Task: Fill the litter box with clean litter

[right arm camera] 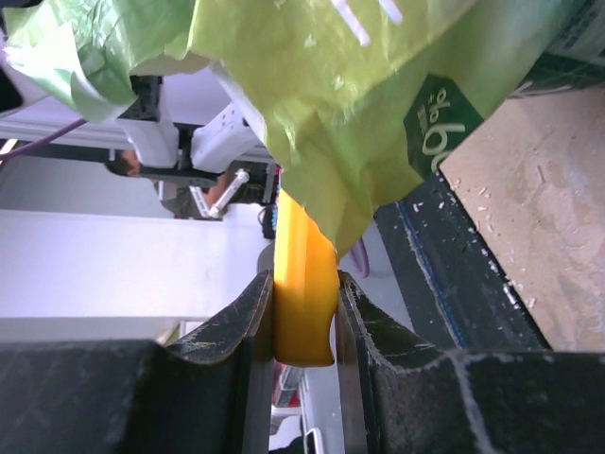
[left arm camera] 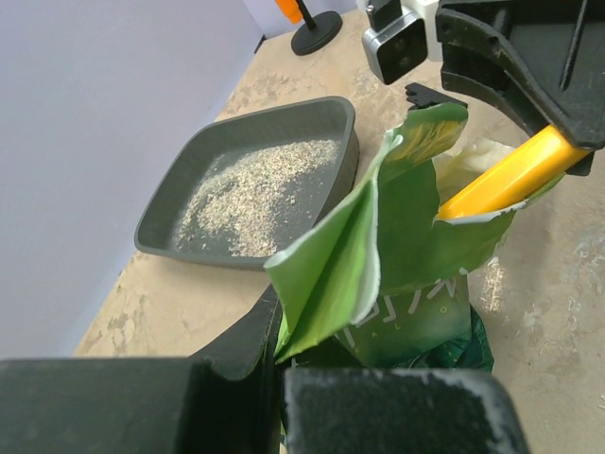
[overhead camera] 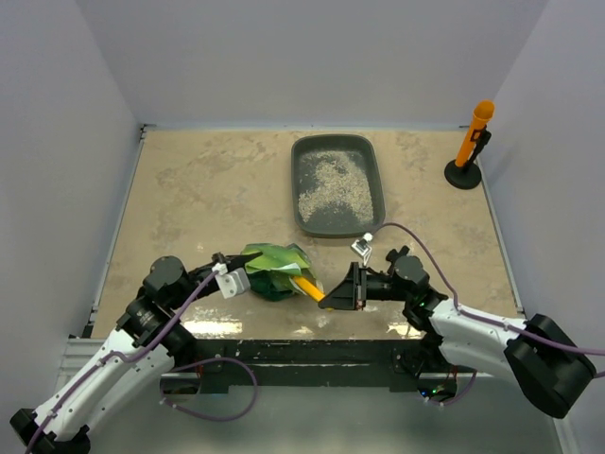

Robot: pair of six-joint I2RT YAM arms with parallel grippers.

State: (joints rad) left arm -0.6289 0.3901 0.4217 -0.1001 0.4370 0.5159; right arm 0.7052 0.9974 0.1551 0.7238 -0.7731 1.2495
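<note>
The dark grey litter box (overhead camera: 371, 213) sits at the back middle of the table with a thin patch of pale clean litter (overhead camera: 331, 186) inside; it also shows in the left wrist view (left arm camera: 161, 222). A glossy green bag (overhead camera: 274, 268) stands near the front edge. My left gripper (overhead camera: 248, 276) is shut on the bag's left edge (left arm camera: 321, 284). My right gripper (overhead camera: 333, 295) is shut on a yellow scoop handle (overhead camera: 308, 287) whose far end is inside the bag's open top (left arm camera: 510, 175), (right arm camera: 304, 284).
An orange tool on a black stand (overhead camera: 470, 145) is at the back right corner. A few litter grains lie scattered on the beige tabletop (left arm camera: 492, 284) beside the bag. Walls close the table on three sides.
</note>
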